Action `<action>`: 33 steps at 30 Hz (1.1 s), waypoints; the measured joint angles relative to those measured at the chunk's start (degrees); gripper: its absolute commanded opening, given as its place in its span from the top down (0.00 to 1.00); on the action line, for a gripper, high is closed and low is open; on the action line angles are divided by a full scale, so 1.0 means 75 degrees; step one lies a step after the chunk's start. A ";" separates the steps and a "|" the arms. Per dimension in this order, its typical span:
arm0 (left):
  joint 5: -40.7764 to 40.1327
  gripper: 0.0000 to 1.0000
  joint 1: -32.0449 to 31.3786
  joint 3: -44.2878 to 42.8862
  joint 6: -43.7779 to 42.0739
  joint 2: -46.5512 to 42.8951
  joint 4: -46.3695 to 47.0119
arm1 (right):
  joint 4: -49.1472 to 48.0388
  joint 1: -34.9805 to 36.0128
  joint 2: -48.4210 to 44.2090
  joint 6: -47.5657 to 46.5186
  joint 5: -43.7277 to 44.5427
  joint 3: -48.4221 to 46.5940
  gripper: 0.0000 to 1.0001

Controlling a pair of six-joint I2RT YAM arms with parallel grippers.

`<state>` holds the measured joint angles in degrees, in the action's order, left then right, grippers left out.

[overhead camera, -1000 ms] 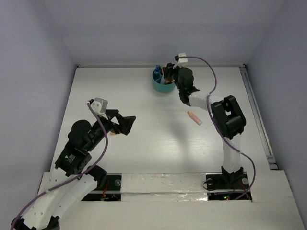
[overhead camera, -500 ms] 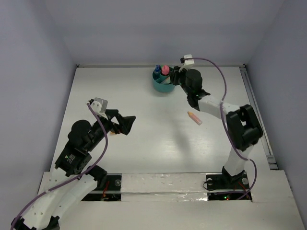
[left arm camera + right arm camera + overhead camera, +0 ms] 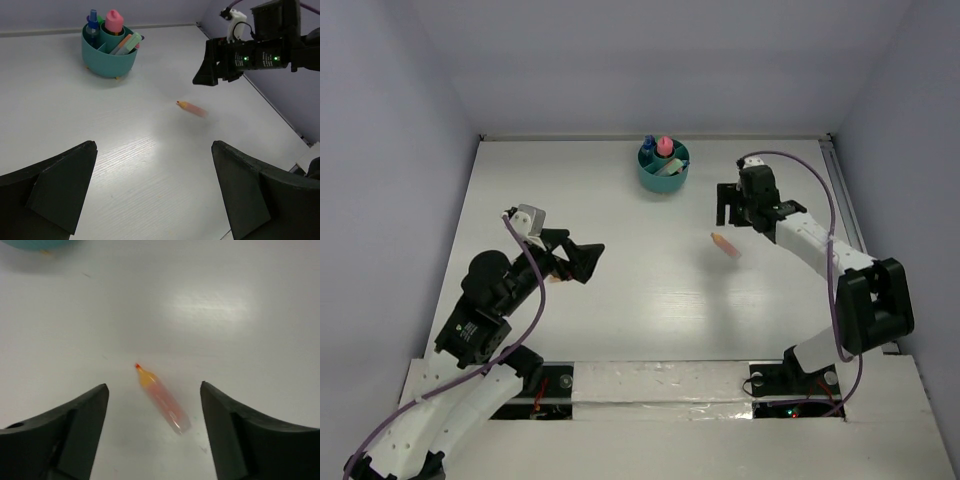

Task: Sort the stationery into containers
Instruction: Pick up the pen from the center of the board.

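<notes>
Right gripper hovers over the orange highlighter, jaws open and empty, one on each side, likely lined up for pickup. The highlighter lies on the table, well apart from the teal cup. Left gripper: fully open, empty

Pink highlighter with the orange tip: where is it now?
Top view: the pink highlighter lies loose on the table, right of centre, just beneath the right gripper, nearer than and to the right of the teal cup.
</notes>
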<state>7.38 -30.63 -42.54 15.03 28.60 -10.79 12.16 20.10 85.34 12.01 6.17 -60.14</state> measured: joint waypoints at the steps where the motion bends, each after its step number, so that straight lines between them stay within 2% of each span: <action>1: 0.0023 0.01 0.0000 0.0012 0.0006 0.0003 0.0015 | 0.0452 -0.0125 0.0076 -0.0047 0.0052 -0.0026 0.14; 3: 0.0073 0.01 0.0000 0.0020 0.0003 0.0020 0.0032 | 0.1207 -0.0259 0.0341 -0.0099 0.0146 -0.0172 0.09; 9: 0.0122 0.01 0.0000 0.0029 0.0003 0.0055 0.0029 | 0.1973 -0.0382 0.1451 -0.0373 -0.0119 -0.0449 0.09; 13: 0.0122 0.01 0.0000 0.0029 0.0003 0.0047 0.0029 | 0.2101 -0.0560 0.1944 -0.0513 -0.0440 -0.0466 0.21; 14: 0.0122 0.01 0.0000 0.0032 0.0003 0.0038 0.0029 | 0.2136 -0.0586 0.2040 -0.0562 -0.0490 -0.0507 0.27; 16: 0.0119 0.01 0.0000 0.0047 0.0006 0.0017 0.0026 | 0.2168 -0.0621 0.2235 -0.0629 -0.0577 -0.0667 0.33; 25: 0.0434 0.01 0.0000 0.0073 0.0067 0.0332 0.0085 | 0.2081 -0.0618 0.2573 -0.0860 -0.0988 -0.0944 0.36; 29: 0.0554 0.01 0.0000 0.0096 0.0070 0.0466 0.0105 | 0.1961 -0.0571 0.2725 -0.0953 -0.1008 -0.1096 0.69; 31: 0.0629 0.01 0.0000 0.0128 0.0085 0.0487 0.0114 | 0.1853 -0.0560 0.2780 -0.0956 -0.1020 -0.1139 0.83; 33: 0.0764 0.01 0.0003 0.0128 0.0125 0.0516 0.0163 | 0.1772 -0.0501 0.2783 -0.0938 -0.1029 -0.1139 0.90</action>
<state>13.10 -30.61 -41.58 15.97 32.47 -9.56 25.45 16.34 106.21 4.97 -1.54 -68.69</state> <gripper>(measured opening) 0.990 0.316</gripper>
